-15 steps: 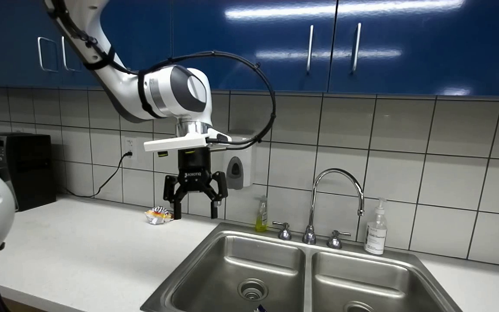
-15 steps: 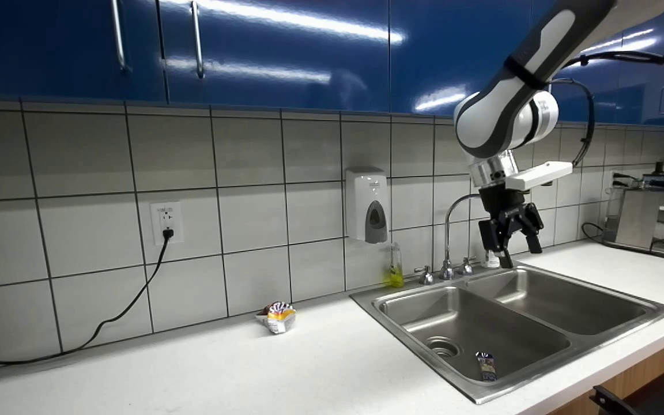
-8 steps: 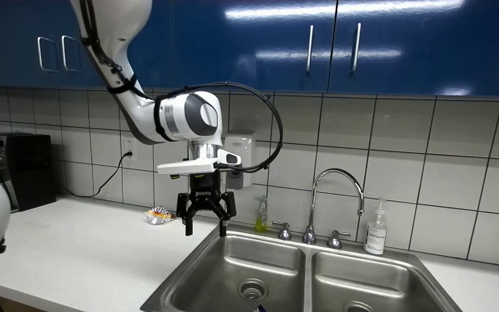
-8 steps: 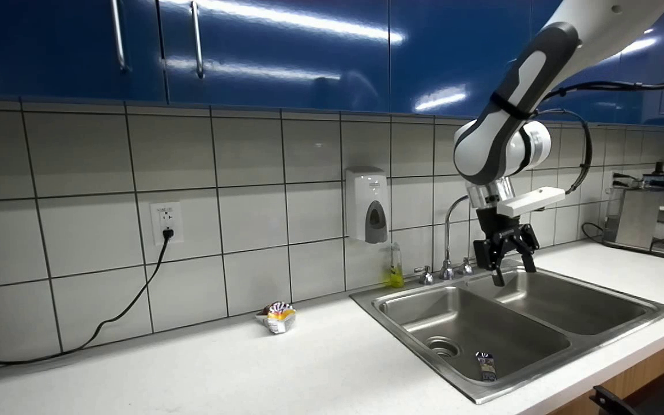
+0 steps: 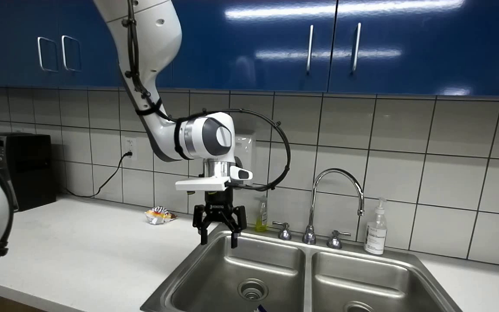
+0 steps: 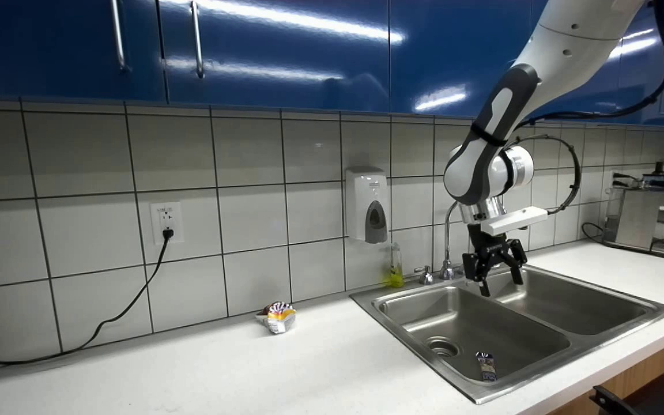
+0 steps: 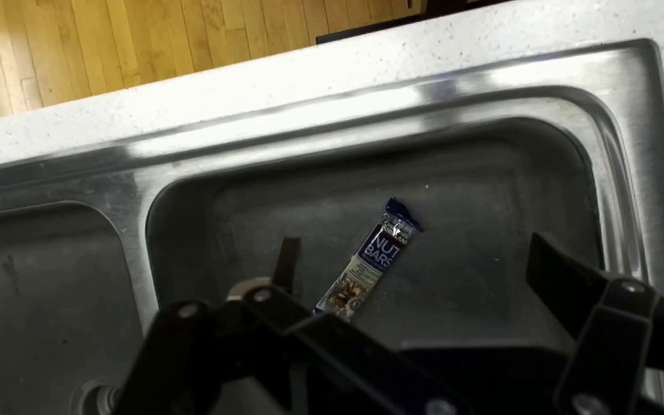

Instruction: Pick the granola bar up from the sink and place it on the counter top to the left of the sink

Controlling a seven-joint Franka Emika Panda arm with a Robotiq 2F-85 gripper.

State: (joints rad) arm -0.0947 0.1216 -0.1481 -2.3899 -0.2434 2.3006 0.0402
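Observation:
The granola bar (image 7: pixel 369 253) is a slim dark blue packet. It lies flat on the floor of one basin of the steel sink (image 6: pixel 424 353); the bar also shows in an exterior view (image 6: pixel 486 366), while only its tip (image 5: pixel 260 308) shows at the bottom edge elsewhere. In the wrist view its lower end is partly hidden by the gripper's linkage. My gripper (image 5: pixel 219 243) is open and empty, pointing down above the back of the sink, well above the bar. It also shows in an exterior view (image 6: pixel 501 286). The white counter top (image 5: pixel 102 247) runs left of the sink.
A chrome faucet (image 5: pixel 314 195) and its handles stand at the sink's back edge. A yellow soap bottle (image 6: pixel 396 268) and a white pump bottle (image 5: pixel 376 234) stand by the wall. A crumpled wrapper (image 6: pixel 279 318) lies on the counter. A divider separates the two basins.
The arm has come down, with the gripper lower and more over the sink, shifted right in an exterior view. The gripper has stayed open. The granola bar has not moved.

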